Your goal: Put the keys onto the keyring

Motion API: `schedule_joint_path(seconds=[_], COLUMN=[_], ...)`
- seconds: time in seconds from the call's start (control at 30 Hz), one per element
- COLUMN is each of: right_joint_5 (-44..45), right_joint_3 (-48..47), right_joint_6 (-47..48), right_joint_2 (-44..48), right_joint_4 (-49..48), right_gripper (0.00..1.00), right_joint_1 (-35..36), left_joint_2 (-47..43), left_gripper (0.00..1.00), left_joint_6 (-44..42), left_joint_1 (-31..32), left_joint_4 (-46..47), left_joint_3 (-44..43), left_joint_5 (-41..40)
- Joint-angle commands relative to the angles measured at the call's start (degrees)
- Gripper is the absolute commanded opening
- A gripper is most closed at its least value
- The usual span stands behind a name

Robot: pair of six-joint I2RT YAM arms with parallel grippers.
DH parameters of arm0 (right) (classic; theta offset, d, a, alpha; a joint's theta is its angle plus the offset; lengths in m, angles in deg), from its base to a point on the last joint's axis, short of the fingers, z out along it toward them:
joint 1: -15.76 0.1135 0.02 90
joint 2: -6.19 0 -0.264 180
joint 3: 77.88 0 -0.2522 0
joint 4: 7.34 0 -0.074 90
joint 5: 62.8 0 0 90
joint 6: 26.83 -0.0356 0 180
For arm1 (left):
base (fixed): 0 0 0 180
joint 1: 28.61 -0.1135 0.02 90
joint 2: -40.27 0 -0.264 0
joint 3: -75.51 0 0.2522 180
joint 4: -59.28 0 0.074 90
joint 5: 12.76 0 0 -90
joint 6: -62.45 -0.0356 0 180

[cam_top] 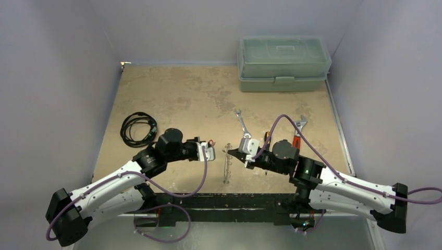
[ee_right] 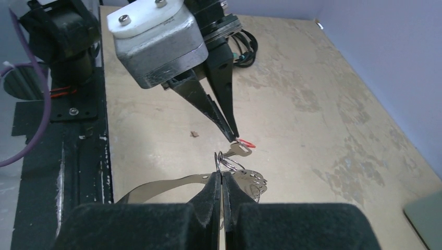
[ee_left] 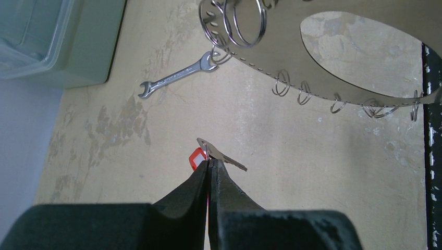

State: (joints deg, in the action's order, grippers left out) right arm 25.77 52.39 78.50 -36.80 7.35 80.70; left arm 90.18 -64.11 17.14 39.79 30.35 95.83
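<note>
The job stands at the threading step, I judge, with nothing visibly hooked on yet. The left gripper [ee_left: 210,164] has its jaws closed on the key [ee_left: 225,157] with the red tag [ee_left: 196,158], holding it in the air over the middle of the bench. The right gripper [ee_right: 221,179] has its jaws pinched shut on the keyring [ee_left: 284,49], a thin shiny band held up on edge just beside that key, the two close but apart in the right wrist view. Small split rings [ee_left: 282,85] hang along the band's rim (I can make out no keys on them). What is left: bring the key's eye to one of those rings and work it on. No other loose keys show on the bench.

No brand, label or writing can be read anywhere; the red tag is too small to tell, and the green toolbox [cam_top: 284,62] at the far right corner shows none.
</note>
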Motion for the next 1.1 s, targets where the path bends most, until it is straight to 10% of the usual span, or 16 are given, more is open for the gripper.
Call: schedule_joint_path(seconds=[0.0, 1.07], right_joint_5=[-4.8, -2.0], right_joint_3=[-1.6, -1.9], right_joint_6=[1.1, -1.0], right_joint_2=[-0.4, -6.5], right_joint_4=[-1.3, 1.0], right_gripper=[0.0, 0.0], right_joint_1=[0.3, 0.3], left_joint_2=[-1.6, -6.1], left_gripper=[0.0, 0.0], left_joint_6=[1.0, 0.2], left_joint_1=[-0.3, -0.4], left_joint_4=[-0.2, -3.8], left_joint_3=[-2.7, -3.3], left_joint_5=[2.9, 19.9])
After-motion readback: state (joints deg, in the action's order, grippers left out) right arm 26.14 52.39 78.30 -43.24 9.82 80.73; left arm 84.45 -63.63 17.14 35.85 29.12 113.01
